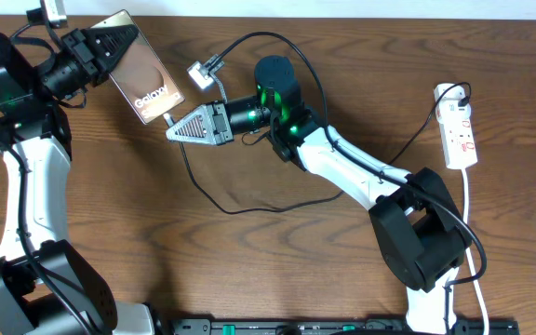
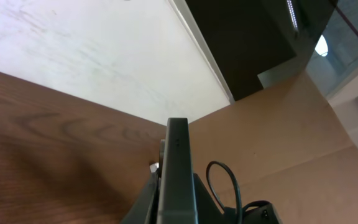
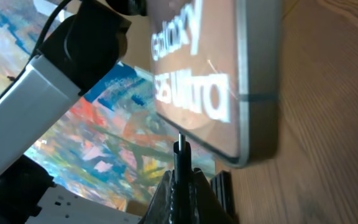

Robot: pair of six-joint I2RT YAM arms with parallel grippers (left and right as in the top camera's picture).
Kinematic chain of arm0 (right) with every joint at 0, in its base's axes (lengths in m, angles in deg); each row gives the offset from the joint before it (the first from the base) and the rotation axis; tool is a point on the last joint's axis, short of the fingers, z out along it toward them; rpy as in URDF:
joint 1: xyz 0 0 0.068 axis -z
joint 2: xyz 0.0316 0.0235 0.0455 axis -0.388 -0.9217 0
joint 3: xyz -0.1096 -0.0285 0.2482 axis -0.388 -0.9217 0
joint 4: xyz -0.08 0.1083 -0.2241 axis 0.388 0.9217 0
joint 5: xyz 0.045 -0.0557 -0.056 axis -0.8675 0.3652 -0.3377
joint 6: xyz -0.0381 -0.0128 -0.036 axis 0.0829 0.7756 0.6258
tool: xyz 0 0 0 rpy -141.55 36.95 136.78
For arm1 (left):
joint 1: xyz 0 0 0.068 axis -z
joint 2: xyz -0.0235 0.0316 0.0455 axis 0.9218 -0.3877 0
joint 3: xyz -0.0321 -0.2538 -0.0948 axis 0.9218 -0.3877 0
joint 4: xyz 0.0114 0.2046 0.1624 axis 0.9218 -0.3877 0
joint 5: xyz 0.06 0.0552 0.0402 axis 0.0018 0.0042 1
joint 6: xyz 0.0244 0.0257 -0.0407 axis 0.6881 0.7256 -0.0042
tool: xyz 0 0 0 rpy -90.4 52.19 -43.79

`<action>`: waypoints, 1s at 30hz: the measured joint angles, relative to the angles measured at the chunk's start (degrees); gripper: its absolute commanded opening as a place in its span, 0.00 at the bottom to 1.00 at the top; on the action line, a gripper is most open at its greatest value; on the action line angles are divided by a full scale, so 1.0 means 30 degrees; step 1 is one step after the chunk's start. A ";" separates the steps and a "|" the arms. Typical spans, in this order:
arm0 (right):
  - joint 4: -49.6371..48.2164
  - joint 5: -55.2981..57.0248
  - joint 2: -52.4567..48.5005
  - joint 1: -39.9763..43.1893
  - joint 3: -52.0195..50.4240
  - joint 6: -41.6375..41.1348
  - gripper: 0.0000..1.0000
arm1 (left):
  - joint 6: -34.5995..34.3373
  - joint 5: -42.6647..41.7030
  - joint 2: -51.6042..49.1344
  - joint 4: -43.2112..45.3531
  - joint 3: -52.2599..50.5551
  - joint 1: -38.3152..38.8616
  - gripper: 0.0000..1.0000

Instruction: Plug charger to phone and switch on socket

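plugging step in hand: charger tip at the phone's port edge

nearest to us, the right gripper point(image 3: 180, 180) is pressed together, pinching the charger point(image 1: 249, 210) just behind its plug tip point(image 3: 179, 146), which points at the bottom edge of the phone point(image 3: 197, 74); we cannot tell whether it has entered the port. beyond it, the left gripper point(image 1: 100, 45) is clamped on the phone's other end, steadying it over the table point(image 1: 277, 270). farthest off, well apart at the right edge, lies the socket point(image 1: 460, 130), which we judge not yet dealt with. next we need a straight push along the phone's length, tip lined up with the port, then a reach to the socket's switch.
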 measured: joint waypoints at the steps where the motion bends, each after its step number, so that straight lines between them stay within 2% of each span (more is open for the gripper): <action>1: -0.0022 -0.0015 0.0000 0.0000 0.0000 -0.0015 0.01 | 0.0000 0.0000 0.0000 0.0000 0.0000 0.0000 0.07; 30: -0.0102 -0.0291 0.0000 0.0015 0.0000 -0.0138 0.01 | 0.0000 -0.0022 0.0000 -0.0007 0.0000 0.0007 0.07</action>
